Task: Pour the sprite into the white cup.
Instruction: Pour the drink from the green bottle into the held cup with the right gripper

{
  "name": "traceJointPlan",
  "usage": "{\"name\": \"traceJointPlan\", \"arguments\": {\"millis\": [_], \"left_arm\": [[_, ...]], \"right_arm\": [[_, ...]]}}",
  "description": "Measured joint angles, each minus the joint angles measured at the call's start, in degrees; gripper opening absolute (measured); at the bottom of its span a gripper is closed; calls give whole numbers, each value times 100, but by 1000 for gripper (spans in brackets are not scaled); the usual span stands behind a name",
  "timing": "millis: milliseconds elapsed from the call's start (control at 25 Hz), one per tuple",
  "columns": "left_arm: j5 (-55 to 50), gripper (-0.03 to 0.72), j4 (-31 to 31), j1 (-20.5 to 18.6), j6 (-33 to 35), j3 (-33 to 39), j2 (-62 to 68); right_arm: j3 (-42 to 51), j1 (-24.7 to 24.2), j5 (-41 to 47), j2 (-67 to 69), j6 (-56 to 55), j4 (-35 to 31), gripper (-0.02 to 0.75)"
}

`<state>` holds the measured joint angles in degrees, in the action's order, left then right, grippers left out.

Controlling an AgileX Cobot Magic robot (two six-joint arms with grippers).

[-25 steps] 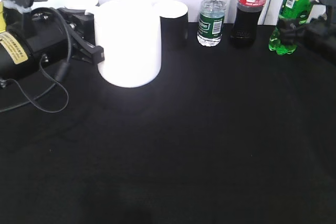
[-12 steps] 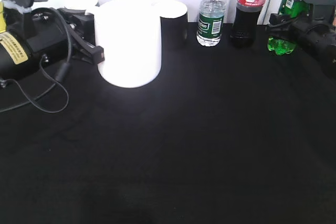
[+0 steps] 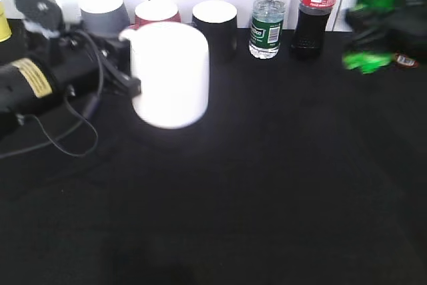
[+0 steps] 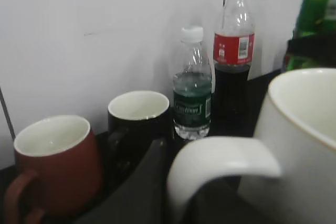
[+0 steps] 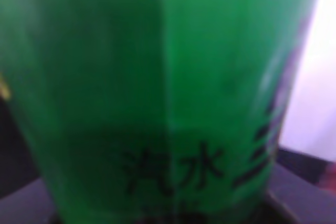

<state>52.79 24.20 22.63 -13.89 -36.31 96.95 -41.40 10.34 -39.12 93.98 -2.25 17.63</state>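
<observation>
The white cup [image 3: 170,71] hangs slightly blurred at the left centre. My left gripper [image 3: 132,83] is shut on its loop handle from the left. In the left wrist view the handle [image 4: 220,158] arcs over a dark finger [image 4: 139,190], and the cup's wall [image 4: 299,150] fills the right side. The sprite [image 3: 368,38] is a blurred green bottle at the far right, with my right gripper [image 3: 390,28] shut on it. The sprite's green label [image 5: 157,93] fills the right wrist view, with those fingertips blurred at the bottom corners.
Along the back wall stand a grey mug [image 3: 103,15], a brick-red mug [image 3: 157,13], a black mug [image 3: 215,25], a clear water bottle [image 3: 267,21] and a cola bottle [image 3: 317,11]. A cable [image 3: 73,131] loops on the black cloth at left.
My right gripper closed in on the sprite, and the bottle now moves, blurred. My left arm and the white cup have shifted a little to the right, uncovering the grey and red mugs.
</observation>
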Motion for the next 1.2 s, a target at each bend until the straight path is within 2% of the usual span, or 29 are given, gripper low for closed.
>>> {"name": "traceJointPlan", "arguments": {"millis": [120,240,320,400,520,720,1200], "left_arm": [[25,52,174,0,0,7,96],[57,52,214,0,0,13,96],[57,52,364,0,-39,17,96],[57,52,546,0,-206,17,96],[52,52,969,0,-254,17,96],[52,52,1083,0,-254,17,96],[-209,52,1279,0,-254,17,96]], "right_arm": [[0,1001,289,-77,1209,140,418],[0,1447,331,-77,2713,168,418],[0,1454,362,-77,3913,-17,418],[0,1454,374,0,5101,-678,418],[0,1454,333,47,5891,-939,417],[0,1449,-10,47,7156,-1130,417],[-145,1449,-186,51,8497,-1148,414]]}}
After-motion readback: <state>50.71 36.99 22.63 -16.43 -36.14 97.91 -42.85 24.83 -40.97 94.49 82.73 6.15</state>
